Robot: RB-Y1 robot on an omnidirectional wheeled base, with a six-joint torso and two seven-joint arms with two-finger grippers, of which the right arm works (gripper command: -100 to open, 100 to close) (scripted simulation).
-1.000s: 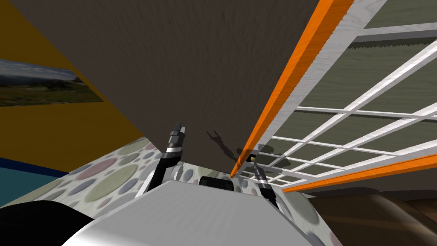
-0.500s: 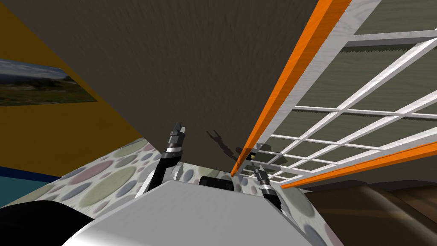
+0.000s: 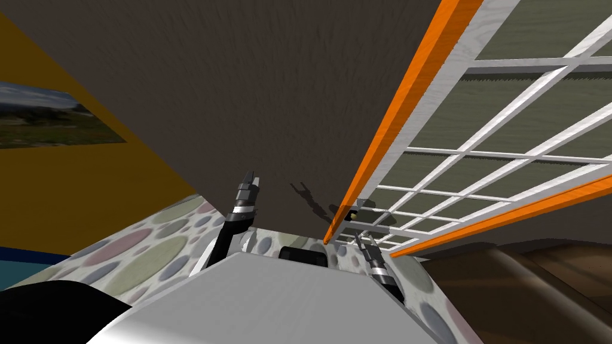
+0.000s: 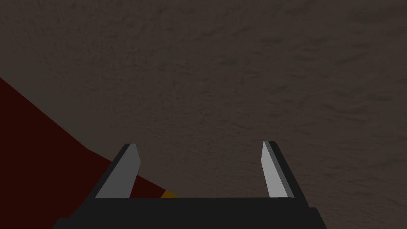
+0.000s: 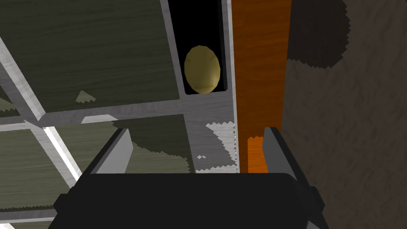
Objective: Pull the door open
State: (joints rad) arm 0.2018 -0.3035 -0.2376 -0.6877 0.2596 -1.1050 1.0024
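The door (image 3: pixel 478 179) is a white grid of bars over grey-green panes, hung beside an orange frame post (image 3: pixel 394 119). Its small brass knob (image 3: pixel 354 216) sits near the post's foot. In the right wrist view the knob (image 5: pixel 202 69) is an oval ahead of my right gripper (image 5: pixel 196 147), which is open and clear of it, with the orange post (image 5: pixel 260 59) beside one finger. In the head view the right gripper (image 3: pixel 360 239) hangs just below the knob. My left gripper (image 3: pixel 250 179) is raised and open (image 4: pixel 198 167), facing the dark brown wall (image 3: pixel 269 89).
A spotted, pastel-dotted floor (image 3: pixel 149 251) lies to my left. The yellow wall (image 3: pixel 89 191) there carries a landscape picture (image 3: pixel 48 116). A second orange strip (image 3: pixel 508 215) runs along the door's lower right, with dark brown wall (image 3: pixel 526 286) beyond it.
My right gripper has opened, let go of the knob and drawn back a little from it. The whole view has shifted slightly. The left arm has held still.
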